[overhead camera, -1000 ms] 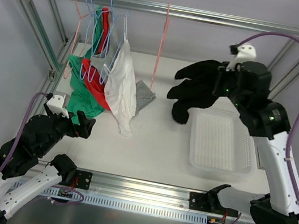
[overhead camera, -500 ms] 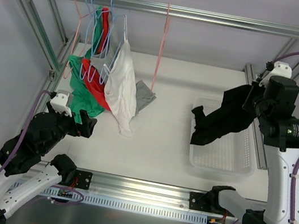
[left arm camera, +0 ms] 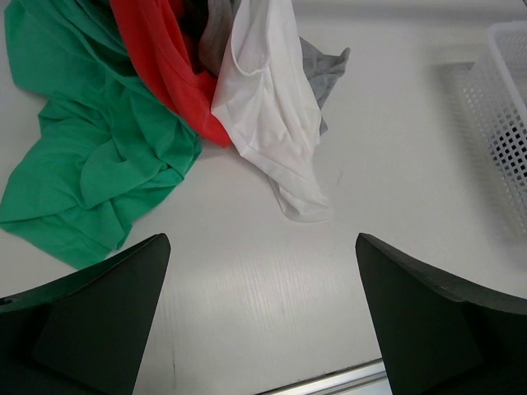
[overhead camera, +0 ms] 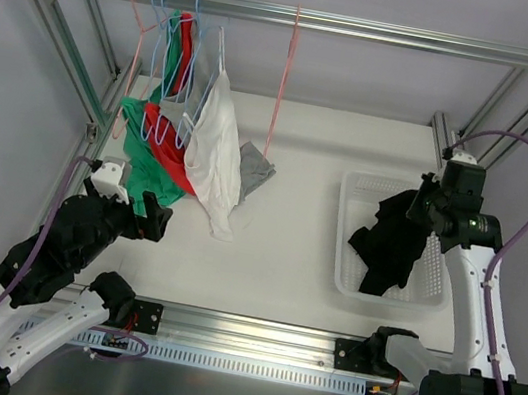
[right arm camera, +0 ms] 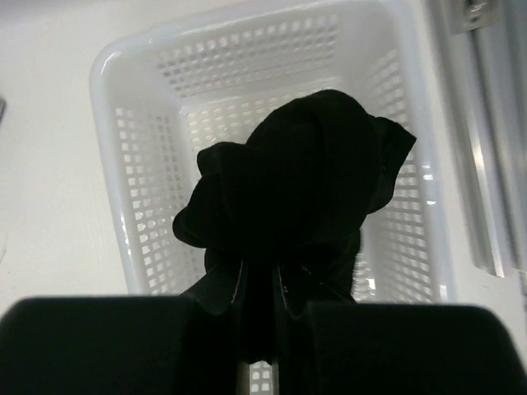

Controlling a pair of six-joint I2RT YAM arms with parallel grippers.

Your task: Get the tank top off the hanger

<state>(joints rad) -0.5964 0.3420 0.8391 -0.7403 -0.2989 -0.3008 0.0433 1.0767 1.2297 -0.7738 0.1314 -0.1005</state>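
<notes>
Seems to be nearly done with the removal. Has the black tank top [overhead camera: 388, 244] free of any hanger and over at the white basket [overhead camera: 362, 186], in front of the rail's right part. Shows a bare pink hanger [overhead camera: 285, 79] on that rail, far left of the basket, probably the one just stripped. Leaves, by this reading, only letting go and dropping the cloth inside the basket.

Grips a bunched fold of the tank top in the right tool [overhead camera: 426, 210], fingers pinched together on the cloth. Reaches out from the basket's right side, wrist bent down toward its interior. Hangs the cloth in a dark clump over the basket's middle in the wrist view, with the lower end draped toward the near rim. Cannot tell whether any of it touches the basket floor.

Keeps the left tool [overhead camera: 143, 221] far left of the basket, well above the bench [overhead camera: 285, 252], with jaws spread wide and nothing between them. Points it at the green garment [left arm camera: 90, 156] and the white garment [left arm camera: 276, 123], touching neither.
</notes>
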